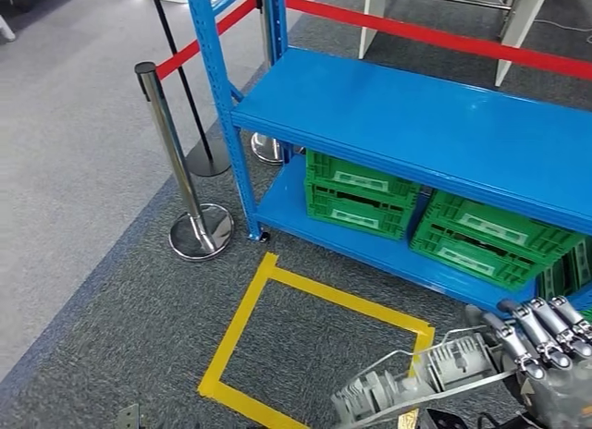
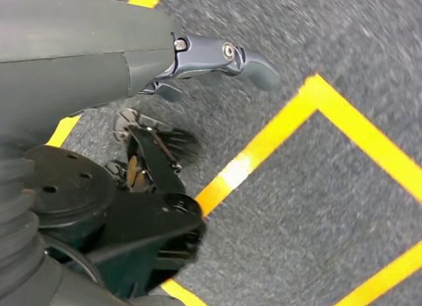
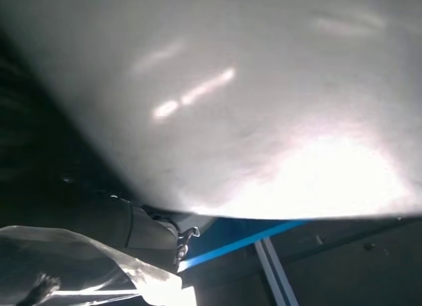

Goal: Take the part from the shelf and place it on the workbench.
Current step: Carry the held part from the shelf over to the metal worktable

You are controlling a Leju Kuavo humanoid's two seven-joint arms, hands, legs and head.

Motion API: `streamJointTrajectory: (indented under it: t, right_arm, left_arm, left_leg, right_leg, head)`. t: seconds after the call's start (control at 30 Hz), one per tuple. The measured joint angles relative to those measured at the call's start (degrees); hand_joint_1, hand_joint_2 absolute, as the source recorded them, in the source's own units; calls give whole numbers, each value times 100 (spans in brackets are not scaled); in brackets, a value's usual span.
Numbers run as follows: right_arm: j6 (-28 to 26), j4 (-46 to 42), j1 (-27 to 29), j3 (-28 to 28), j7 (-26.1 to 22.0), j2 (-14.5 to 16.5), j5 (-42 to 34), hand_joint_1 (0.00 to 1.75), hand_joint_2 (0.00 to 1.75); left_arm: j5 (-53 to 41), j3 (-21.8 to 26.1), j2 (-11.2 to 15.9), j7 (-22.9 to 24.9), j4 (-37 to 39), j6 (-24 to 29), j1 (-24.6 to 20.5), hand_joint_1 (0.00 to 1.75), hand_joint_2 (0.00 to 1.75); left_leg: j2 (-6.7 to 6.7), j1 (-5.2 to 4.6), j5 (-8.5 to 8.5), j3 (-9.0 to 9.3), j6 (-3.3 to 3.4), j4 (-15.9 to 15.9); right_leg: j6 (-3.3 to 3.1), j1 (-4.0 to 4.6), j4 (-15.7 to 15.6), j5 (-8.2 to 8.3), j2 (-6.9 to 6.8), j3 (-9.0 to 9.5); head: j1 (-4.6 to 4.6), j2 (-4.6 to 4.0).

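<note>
Part in hand, off the shelf
Right hand (image 1: 551, 355) grips the grey part (image 1: 412, 378) low beside the shelf (image 1: 419, 105); left hand (image 2: 219, 59) hangs, open and empty; carry it level while turning to the workbench

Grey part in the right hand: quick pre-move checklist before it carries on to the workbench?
1. Part off the shelf: ok, the grey part is in the right hand, away from the blue shelf.
2. Grip secure: cannot tell, the part juts far sideways from the fingers.
3. Left hand free: ok, the left hand holds nothing above the carpet.
4. Workbench located: cannot tell.
5. Obstacles: not ok, a stanchion with red belt stands near the shelf corner.
6. Floor marker: ok, yellow tape square lies ahead.
</note>
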Motion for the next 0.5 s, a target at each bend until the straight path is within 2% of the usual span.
streamJointTrajectory:
  t: [0.03, 0.07, 0.13, 0.17, 0.2, 0.23, 0.27, 0.3, 0.37, 0.4, 0.43, 0.47, 0.5]
  right_arm:
    - [0, 20, 0, 1, -22, 25, -28, 175, 175]
    - [-1, 37, 1, 1, -43, 48, -55, 175, 175]
    - [-2, 54, 16, 2, -69, 86, -87, 175, 175]
    - [-2, 56, 36, 2, -76, 103, -91, 175, 175]
    - [-2, 56, 59, 4, -84, 115, -90, 175, 175]
    - [-2, 56, 80, 7, -91, 126, -91, 175, 175]
    - [-2, 55, 97, 10, -102, 137, -94, 175, 175]
    - [-2, 54, 110, 14, -116, 147, -99, 175, 175]
    - [-2, 45, 168, 18, -155, 173, -112, 175, 175]
    - [-2, 41, 214, 19, -180, 188, -119, 175, 175]
    - [-2, 37, 265, 20, -210, 207, -127, 175, 175]
    - [-2, 34, 309, 20, -241, 229, -136, 175, 175]
    - [-2, 34, 343, 20, -279, 256, -155, 175, 175]
  left_arm:
    - [-5, 0, 3, 1, 0, 1, 8, 0, 175]
    - [-10, 0, 8, 1, 0, 2, 15, 0, 175]
    - [-26, -2, 16, 1, 0, 4, 17, 0, 175]
    - [-42, -3, 20, 2, 0, 5, 13, 0, 175]
    - [-55, -5, 23, 2, 0, 8, 16, 0, 175]
    - [-67, -5, 27, 4, 1, 9, 25, 0, 175]
    - [-78, -6, 34, 5, 1, 11, 40, 0, 175]
    - [-84, -7, 39, 8, 3, 14, 60, 0, 175]
    - [-106, -10, 54, 13, 5, 22, 77, 0, 175]
    - [-118, -12, 60, 15, 7, 25, 78, 0, 175]
    - [-130, -14, 66, 16, 7, 28, 77, 0, 175]
    - [-138, -15, 70, 21, 7, 29, 81, 0, 175]
    - [-149, -15, 76, 30, 7, 27, 89, 0, 175]
  left_leg:
    - [22, 28, 84, 61, -23, -65]
    - [66, 49, 256, 224, -37, -346]
    - [326, 40, 576, 641, -32, -1134]
    - [451, 18, 651, 773, 4, -1415]
    - [532, -8, 662, 824, 46, -1555]
    - [524, -36, 644, 808, 96, -1577]
    - [459, -37, 654, 788, 153, -1586]
    - [393, -34, 670, 780, 198, -1603]
    - [260, -18, 713, 778, 298, -1644]
    - [193, -16, 726, 770, 335, -1651]
    - [119, -26, 734, 756, 363, -1650]
    - [42, -41, 739, 747, 378, -1648]
    - [-37, -54, 743, 742, 385, -1644]
  right_leg:
    - [4, -5, 1, 0, -74, -1]
    - [12, -11, 2, -2, -146, 6]
    - [57, -3, 7, -15, -271, 25]
    - [93, 12, 11, -21, -329, 29]
    - [130, 29, 15, -26, -388, 29]
    - [169, 41, 13, -27, -451, 30]
    - [210, 40, 7, -32, -512, 41]
    - [248, 27, 30, -69, -473, 31]
    - [281, 4, 335, -299, -162, -108]
    - [274, 1, 668, -490, 47, -273]
    - [260, 9, 1077, -683, 177, -471]
    - [248, 18, 1453, -823, 232, -663]
    - [237, 26, 1675, -856, 252, -788]
  head:
    - [-1, 0]
    - [1, 0]
    - [-3, 0]
    - [-2, 0]
    - [-1, 0]
    - [4, 0]
    - [8, 0]
    - [15, 0]
    - [38, 1]
    - [54, 1]
    - [62, 1]
    - [66, 0]
    - [64, 0]
